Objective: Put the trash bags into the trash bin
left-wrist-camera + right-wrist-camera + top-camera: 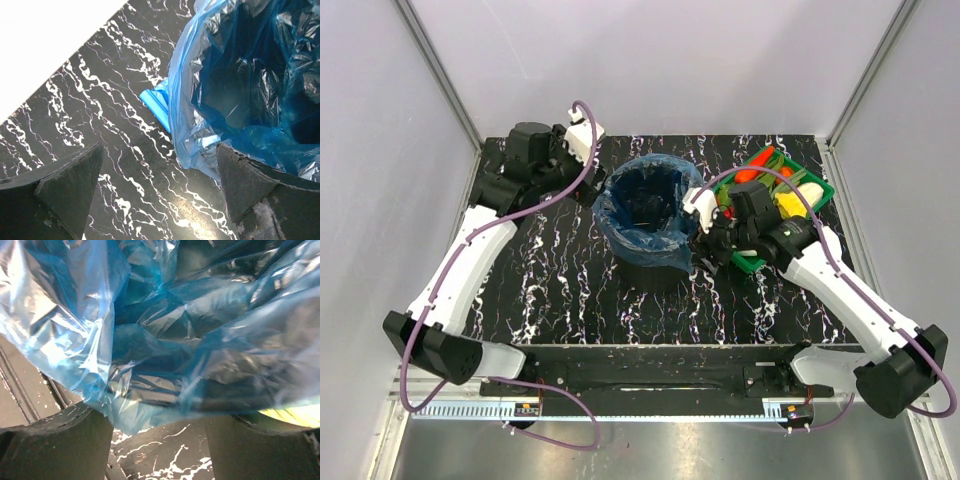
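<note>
The black trash bin [651, 273] stands mid-table with a translucent blue trash bag [620, 215] spread inside it and folded over its rim. In the left wrist view that bag [235, 80] hangs down the bin's side, and a small folded blue trash bag [154, 102] lies on the table against it. My left gripper [160, 200] is open over bare table just left of the bin. My right gripper [157, 450] is at the bin's right side, jaws apart, with the bag's hem [125, 410] hanging just ahead of the gap and nothing between the fingers.
A green tray [825, 186] of vegetables sits at the back right, right behind my right wrist. Grey walls enclose the black marbled table [570, 290] on three sides.
</note>
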